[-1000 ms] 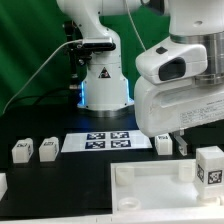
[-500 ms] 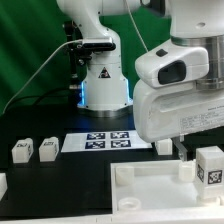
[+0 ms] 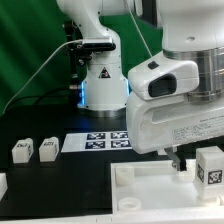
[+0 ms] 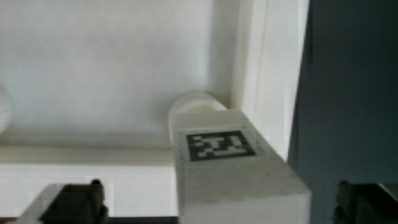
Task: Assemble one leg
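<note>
In the wrist view a white leg with a black-and-white marker on its face lies between my fingers, next to a rounded corner post of the white tray-like part. My gripper is open, with a gap between each finger and the leg. In the exterior view my gripper hangs low over the far right corner of the tray-like part, and that leg is visible. Other legs stand at the exterior view's left.
The marker board lies in front of the robot base. Another white block sits at the exterior view's left edge. The tray-like part's wall runs beside the dark table.
The arm has moved toward the exterior view's left and lower. The leg seen beside the marker board's right end is now hidden behind the gripper.
</note>
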`<state>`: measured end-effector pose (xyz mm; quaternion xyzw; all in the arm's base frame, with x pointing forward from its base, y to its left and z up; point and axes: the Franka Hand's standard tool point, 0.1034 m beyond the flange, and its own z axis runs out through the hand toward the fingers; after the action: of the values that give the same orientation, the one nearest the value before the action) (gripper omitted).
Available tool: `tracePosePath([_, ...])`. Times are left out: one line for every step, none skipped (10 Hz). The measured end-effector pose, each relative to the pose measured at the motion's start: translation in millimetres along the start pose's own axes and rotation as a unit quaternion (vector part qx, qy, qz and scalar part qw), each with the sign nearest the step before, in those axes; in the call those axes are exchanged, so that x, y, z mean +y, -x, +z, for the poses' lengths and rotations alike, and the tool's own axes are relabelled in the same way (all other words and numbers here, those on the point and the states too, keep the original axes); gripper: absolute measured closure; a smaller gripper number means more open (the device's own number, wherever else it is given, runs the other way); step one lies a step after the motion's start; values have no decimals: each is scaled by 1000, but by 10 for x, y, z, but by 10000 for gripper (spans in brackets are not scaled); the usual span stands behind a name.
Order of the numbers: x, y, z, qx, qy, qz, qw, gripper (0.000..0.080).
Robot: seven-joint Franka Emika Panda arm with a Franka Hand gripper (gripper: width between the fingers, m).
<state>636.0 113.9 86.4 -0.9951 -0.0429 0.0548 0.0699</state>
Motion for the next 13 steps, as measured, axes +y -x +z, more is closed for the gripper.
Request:
tracePosePath([-1, 0, 1, 0, 0, 0, 1000, 274])
tracePosePath([0, 1, 1, 0, 0, 0, 1000, 408])
tracePosePath([10, 1, 1, 0, 1, 0, 1000, 408])
tracePosePath([14, 1, 2, 0, 1, 0, 1000, 506])
tracePosePath([14, 1, 2, 0, 0, 12, 1000, 506])
tracePosePath([14, 1, 2, 0, 1, 22, 1000, 506])
tracePosePath([15, -11, 5, 6, 0, 35, 999, 506])
tracePosePath([19, -14, 7, 22, -1, 102, 995, 506])
tracePosePath([22, -12, 10, 31, -3, 168, 985, 506])
tracePosePath([36, -14, 11, 36, -11, 231, 972, 506])
tracePosePath([60, -13, 10, 42, -28, 301, 952, 506])
tracePosePath([103, 8, 6, 48, -54, 378, 923, 506])
tracePosePath([111, 13, 4, 45, -63, 409, 909, 505])
